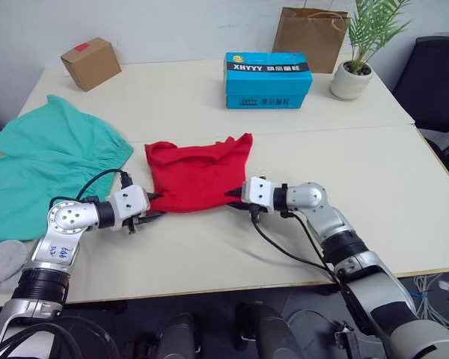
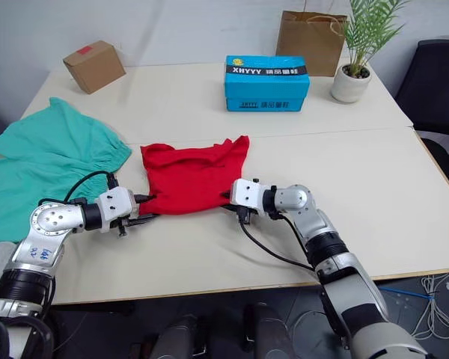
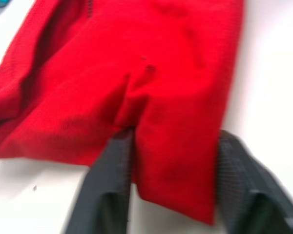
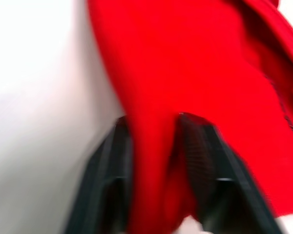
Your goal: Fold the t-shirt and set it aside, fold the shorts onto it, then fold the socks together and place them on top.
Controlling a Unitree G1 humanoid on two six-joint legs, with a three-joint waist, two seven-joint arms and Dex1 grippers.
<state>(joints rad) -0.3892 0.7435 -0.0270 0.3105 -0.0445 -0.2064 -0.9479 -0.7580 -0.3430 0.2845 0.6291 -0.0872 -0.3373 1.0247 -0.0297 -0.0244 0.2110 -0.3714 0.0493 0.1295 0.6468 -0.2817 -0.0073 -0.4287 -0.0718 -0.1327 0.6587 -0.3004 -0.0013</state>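
Note:
The red t-shirt (image 1: 198,176) lies bunched in the middle of the table, its near hem towards me. My left gripper (image 1: 153,206) is at the shirt's near left corner, open, its fingers (image 3: 112,190) straddling the hem, which lies between them. At the near right corner my right gripper (image 1: 234,197) is closing on the t-shirt's hem, red cloth between its fingers (image 4: 200,165). To the left, the teal-green shorts (image 1: 45,164) lie spread out. A grey sock (image 1: 0,262) rests at the near left table edge.
At the back of the table (image 1: 404,194) stand a small cardboard box (image 1: 90,63), a blue carton (image 1: 268,78), a brown paper bag (image 1: 310,36) and a potted plant (image 1: 351,78). A black chair (image 1: 438,71) stands beyond the right side.

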